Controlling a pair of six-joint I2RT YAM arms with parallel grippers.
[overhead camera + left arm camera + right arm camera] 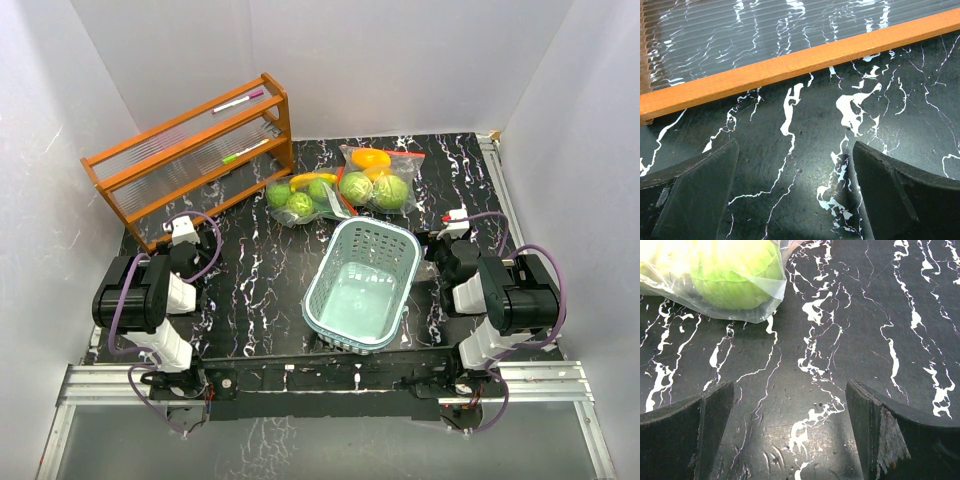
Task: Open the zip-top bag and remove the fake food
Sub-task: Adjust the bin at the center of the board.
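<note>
— Bag (405, 165) is lying where?
— Behind the basket (318, 288), at the worktop's (250, 270) back, food (390, 192) sitting inside. Left gripper (795, 195) and right gripper (790, 430) are gaping empty, likely waiting to pull it open.

Orange wooden rack (790, 65) just ahead of the left gripper (795, 150); pale-teal slotted plastic basket (350, 342) between both grippers; clear zip-top bags (760, 307) of toy produce (732, 275) ahead-left of the right gripper (790, 392).
</note>
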